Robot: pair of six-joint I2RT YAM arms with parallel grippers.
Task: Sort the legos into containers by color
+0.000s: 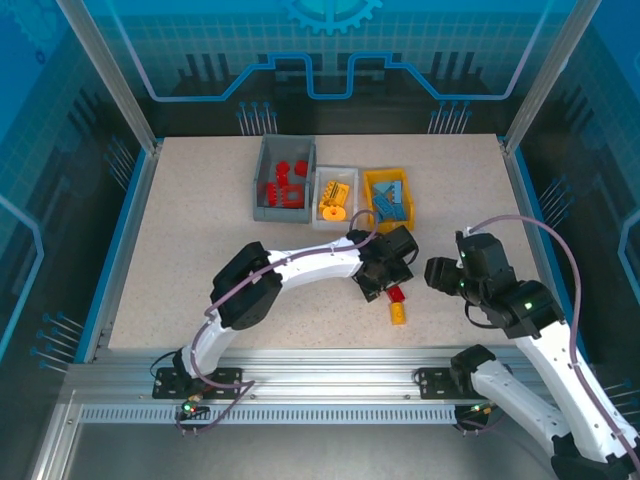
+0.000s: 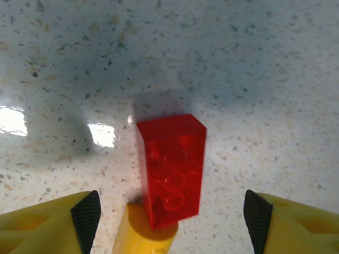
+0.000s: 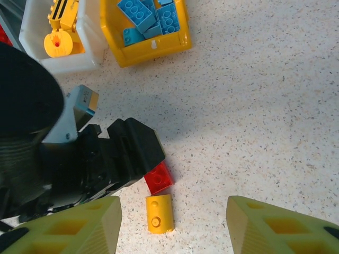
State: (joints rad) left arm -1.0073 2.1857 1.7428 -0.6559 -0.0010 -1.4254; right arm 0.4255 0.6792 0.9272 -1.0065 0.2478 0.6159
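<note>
A red lego (image 2: 172,169) lies on the table, its near end touching a yellow cylinder lego (image 2: 148,233). My left gripper (image 2: 172,222) hangs over them, open, with its black pads (image 2: 86,217) well clear on both sides of the red lego. From above, the red lego (image 1: 396,294) and yellow lego (image 1: 398,314) sit just right of the left gripper (image 1: 385,280). My right gripper (image 1: 440,272) is further right, open and empty. In its view the red lego (image 3: 159,178) and yellow lego (image 3: 159,213) lie ahead of the right gripper (image 3: 175,227).
Three containers stand in a row at the back: a grey bin (image 1: 280,212) with red legos, a white bin (image 1: 320,200) with yellow pieces, and a yellow bin (image 1: 368,190) with blue legos (image 3: 151,18). The left arm (image 1: 300,265) crosses the table's middle.
</note>
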